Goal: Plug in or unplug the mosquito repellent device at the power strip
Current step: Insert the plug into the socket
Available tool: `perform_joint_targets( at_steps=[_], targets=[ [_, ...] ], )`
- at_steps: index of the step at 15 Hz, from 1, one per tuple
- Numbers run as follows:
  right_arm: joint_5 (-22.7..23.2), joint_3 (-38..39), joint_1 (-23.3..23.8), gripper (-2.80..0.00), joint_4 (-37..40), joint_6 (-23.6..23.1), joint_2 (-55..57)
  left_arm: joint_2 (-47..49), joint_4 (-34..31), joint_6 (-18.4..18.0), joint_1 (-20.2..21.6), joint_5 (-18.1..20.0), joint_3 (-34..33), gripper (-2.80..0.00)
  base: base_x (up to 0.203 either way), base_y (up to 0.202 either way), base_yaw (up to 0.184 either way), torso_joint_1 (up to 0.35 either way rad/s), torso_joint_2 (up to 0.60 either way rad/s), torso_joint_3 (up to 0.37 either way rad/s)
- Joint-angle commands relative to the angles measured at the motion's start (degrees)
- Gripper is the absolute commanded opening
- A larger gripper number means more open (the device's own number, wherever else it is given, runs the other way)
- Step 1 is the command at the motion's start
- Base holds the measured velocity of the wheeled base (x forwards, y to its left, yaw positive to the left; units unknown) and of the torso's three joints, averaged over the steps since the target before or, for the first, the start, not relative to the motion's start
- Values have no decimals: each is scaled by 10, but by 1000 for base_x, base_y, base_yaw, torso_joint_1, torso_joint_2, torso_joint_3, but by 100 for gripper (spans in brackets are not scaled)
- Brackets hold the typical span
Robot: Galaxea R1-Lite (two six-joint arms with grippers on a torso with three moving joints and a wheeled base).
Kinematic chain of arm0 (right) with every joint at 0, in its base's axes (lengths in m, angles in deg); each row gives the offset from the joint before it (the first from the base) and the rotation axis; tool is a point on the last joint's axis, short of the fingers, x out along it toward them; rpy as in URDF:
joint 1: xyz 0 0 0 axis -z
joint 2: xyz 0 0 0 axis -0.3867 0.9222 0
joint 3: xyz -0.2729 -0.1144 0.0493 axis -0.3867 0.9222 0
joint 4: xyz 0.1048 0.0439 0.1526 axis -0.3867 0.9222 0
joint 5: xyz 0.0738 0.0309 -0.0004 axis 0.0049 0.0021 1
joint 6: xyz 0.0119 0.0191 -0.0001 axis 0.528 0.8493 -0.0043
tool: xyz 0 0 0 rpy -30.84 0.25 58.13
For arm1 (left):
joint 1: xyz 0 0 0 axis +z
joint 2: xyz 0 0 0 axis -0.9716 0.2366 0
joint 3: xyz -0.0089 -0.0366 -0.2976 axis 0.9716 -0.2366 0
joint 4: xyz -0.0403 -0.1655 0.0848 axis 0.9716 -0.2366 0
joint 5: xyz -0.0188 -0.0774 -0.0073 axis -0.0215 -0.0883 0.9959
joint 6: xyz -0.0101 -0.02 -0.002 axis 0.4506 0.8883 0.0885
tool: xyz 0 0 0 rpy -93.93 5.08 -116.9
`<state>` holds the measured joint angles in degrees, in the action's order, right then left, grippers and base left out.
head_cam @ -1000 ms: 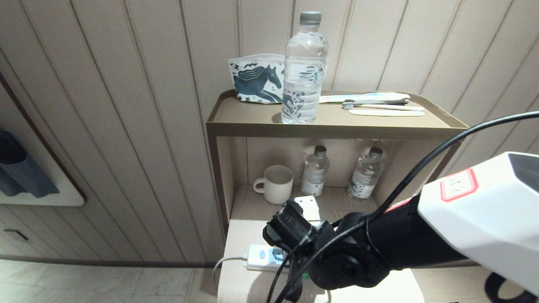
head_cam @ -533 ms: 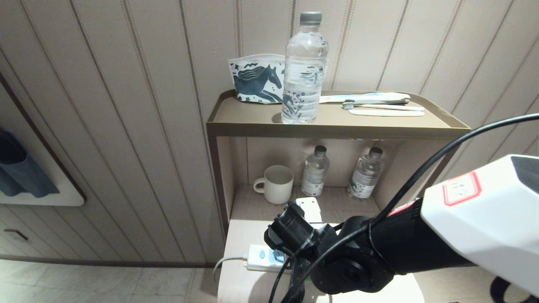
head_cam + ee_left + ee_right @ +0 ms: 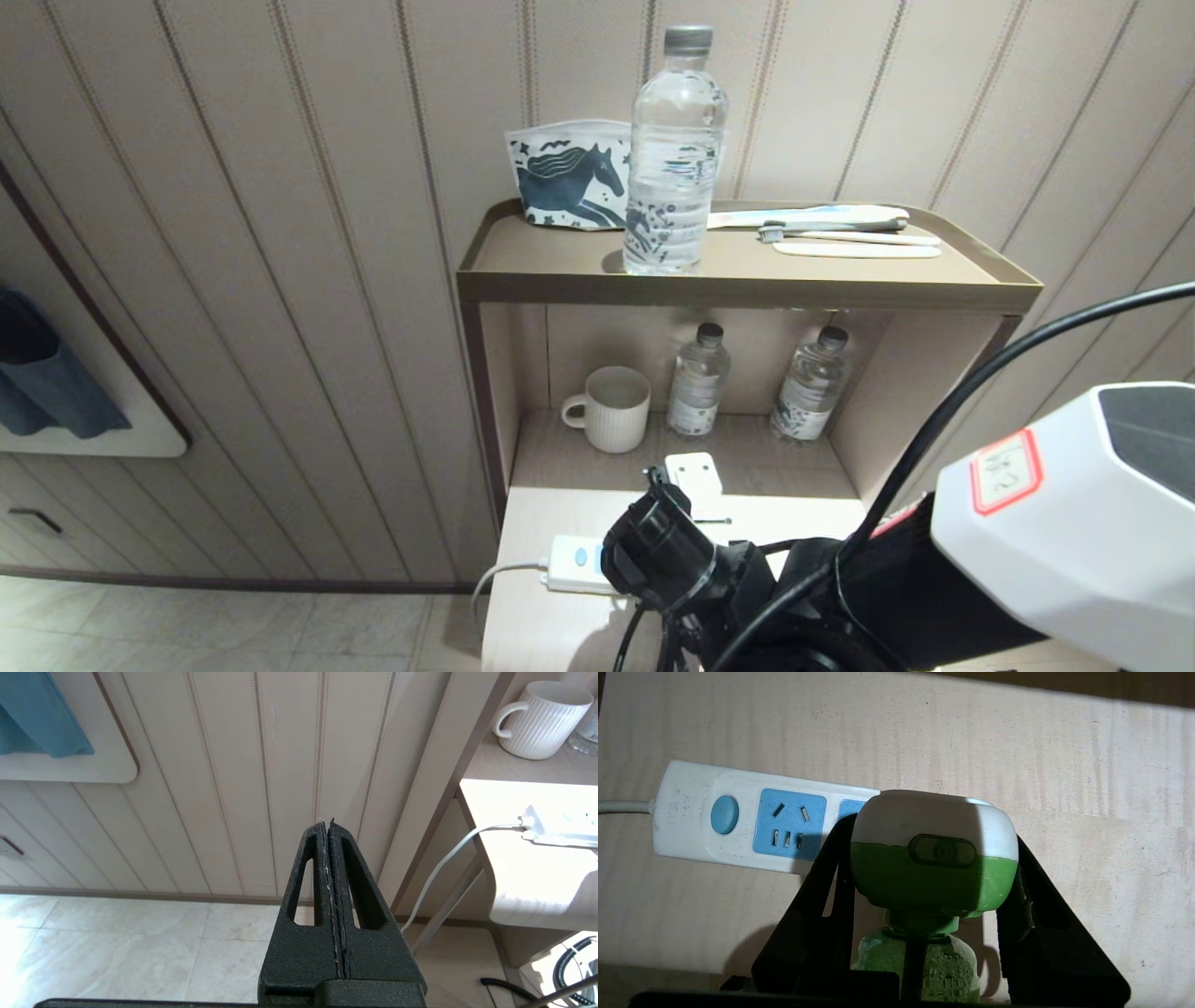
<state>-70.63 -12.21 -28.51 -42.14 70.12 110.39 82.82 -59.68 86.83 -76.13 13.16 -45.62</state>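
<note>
Nearest to you, over the pale wooden table top (image 3: 1064, 765), your right gripper (image 3: 931, 868) has its jaws clamped on the mosquito repellent device (image 3: 931, 858), one finger on each flank of the green-and-white head. The translucent green bottle (image 3: 920, 961) hangs toward the wrist. The device sits over the end of the power strip (image 3: 686, 812) away from the cord, hiding the sockets beyond the first blue face; whether its pins are seated or just above the strip you cannot tell.

Expect the device to be light and rigid, with a smooth, rounded plastic shell that could slip or twist between the fingers if you pull at an angle. Your hold on the broad sides of the head looks like the right place: the bottle is the weaker part and would likely lever on its neck. The strip is loose on the table, so it may lift or slide along with the plug.

Off to the side, your left gripper (image 3: 329, 905) is parked low beside the table, jaws pressed together with nothing between them, pointing at the panelled wall. The strip's white cord (image 3: 439, 868) hangs down off the table edge.

Further back, the lower shelf holds a ribbed white mug (image 3: 611, 408) and two small water bottles (image 3: 695, 383). On the top shelf (image 3: 747, 289) stand a large water bottle (image 3: 674, 159) and a horse-print pouch (image 3: 565, 177).
</note>
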Motion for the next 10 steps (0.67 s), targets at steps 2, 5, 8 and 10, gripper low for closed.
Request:
perform_joint_targets(
  at_steps=[2,5,8,10],
  targets=[
    [1,1,-5,-280,-1,-4,1,0,0,0,0,0,0,-280,0,0,0,0,0,0],
    [0,-1,-4,-280,-2,-15,-4,0,0,0,0,0,0,-280,0,0,0,0,0,0],
    [0,-8,-1,-280,-2,-28,-22,0,0,0,0,0,0,-280,0,0,0,0,0,0],
    [0,-8,0,-280,-1,-31,-27,0,0,0,0,0,0,-280,0,0,0,0,0,0]
  ],
)
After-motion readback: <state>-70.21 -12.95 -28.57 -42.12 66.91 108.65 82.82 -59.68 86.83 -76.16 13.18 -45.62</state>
